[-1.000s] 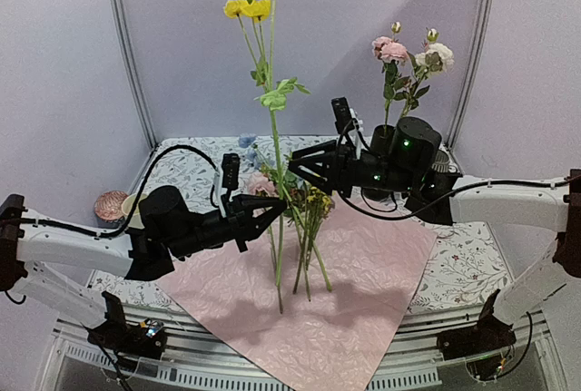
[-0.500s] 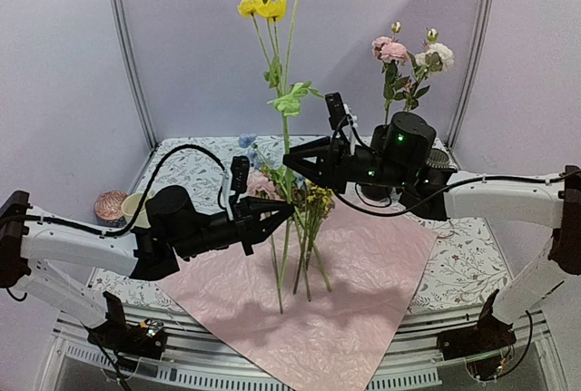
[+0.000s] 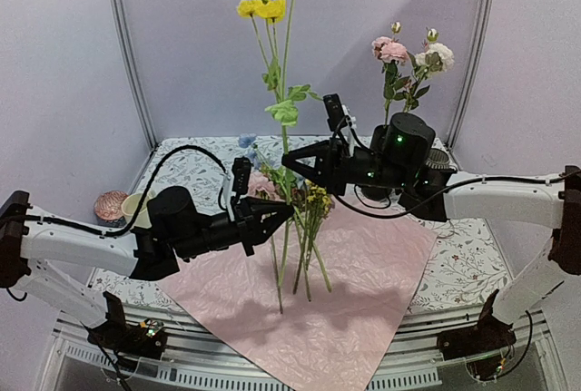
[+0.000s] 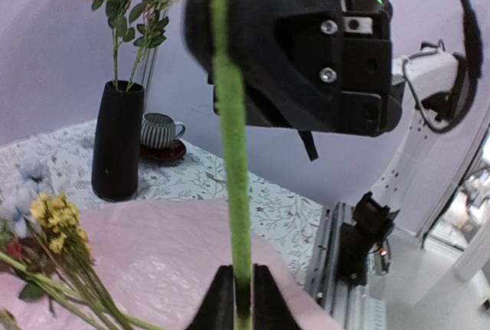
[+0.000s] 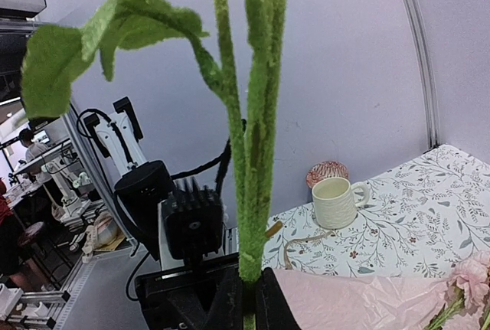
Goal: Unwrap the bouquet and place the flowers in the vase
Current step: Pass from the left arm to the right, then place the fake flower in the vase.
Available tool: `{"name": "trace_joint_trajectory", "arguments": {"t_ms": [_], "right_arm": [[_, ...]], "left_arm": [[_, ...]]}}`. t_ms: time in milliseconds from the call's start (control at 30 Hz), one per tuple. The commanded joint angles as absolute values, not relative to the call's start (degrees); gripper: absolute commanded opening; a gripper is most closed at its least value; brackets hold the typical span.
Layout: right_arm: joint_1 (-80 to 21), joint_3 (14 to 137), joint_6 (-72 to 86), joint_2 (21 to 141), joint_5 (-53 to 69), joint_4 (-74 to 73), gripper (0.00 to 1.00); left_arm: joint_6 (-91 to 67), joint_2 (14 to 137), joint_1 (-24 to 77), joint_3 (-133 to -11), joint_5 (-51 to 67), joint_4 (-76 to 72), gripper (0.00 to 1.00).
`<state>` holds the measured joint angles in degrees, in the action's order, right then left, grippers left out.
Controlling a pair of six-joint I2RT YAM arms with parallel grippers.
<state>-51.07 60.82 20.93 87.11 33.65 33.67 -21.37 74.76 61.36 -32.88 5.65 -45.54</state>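
A tall yellow-flowered stem point(image 3: 287, 92) stands upright above the table, held by both grippers. My left gripper point(image 3: 289, 212) is shut on its lower part, with the stem point(image 4: 232, 154) rising between the black fingers point(image 4: 220, 299). My right gripper point(image 3: 287, 161) is shut on the same stem point(image 5: 256, 154) higher up, just under the leaves. The bouquet's pink wrapping paper point(image 3: 363, 282) lies spread flat, and several loose flowers point(image 3: 313, 219) rest on it. The black vase point(image 4: 116, 142) stands at the back right with pink and cream roses point(image 3: 395, 51) in it, and in the top view the right arm mostly hides it.
A striped cup on a red saucer point(image 4: 159, 131) sits beside the vase. A cream mug point(image 5: 334, 201) and a pink ribbed bowl point(image 5: 328, 171) stand at the back left, with a loose tan raffia string point(image 5: 295, 246) in front of them. White frame posts flank the floral tablecloth point(image 3: 463, 264).
My right gripper has shut on the stem above the left gripper. The yellow flower has risen, its top bloom now at the upper frame edge, and shifted slightly right.
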Motion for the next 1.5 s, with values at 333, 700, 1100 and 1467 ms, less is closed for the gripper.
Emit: {"name": "trace_joint_trajectory", "arguments": {"t_ms": [333, 700, 1100, 1467], "right_arm": [[-51.0, 57.0, 7.3, 76.2, 10.4, 17.8, 0.04], [-44.7, 57.2, -4.3, 65.2, -10.6, 10.7, 0.03], [-41.2, 63.7, -10.0, 64.5, -13.3, 11.5, 0.04], [-36.8, 71.1, -11.0, 69.4, -11.0, 12.3, 0.04]], "left_arm": [[-21.8, 69.2, 62.2, -30.0, -6.3, -44.0, 0.83], [-22.1, 63.1, 62.2, -26.9, -15.2, -39.3, 0.98], [-20.6, 64.0, 62.2, -27.5, -13.1, -37.8, 0.98], [-19.5, 67.3, 61.7, -29.9, -12.6, -35.4, 0.98]]}}
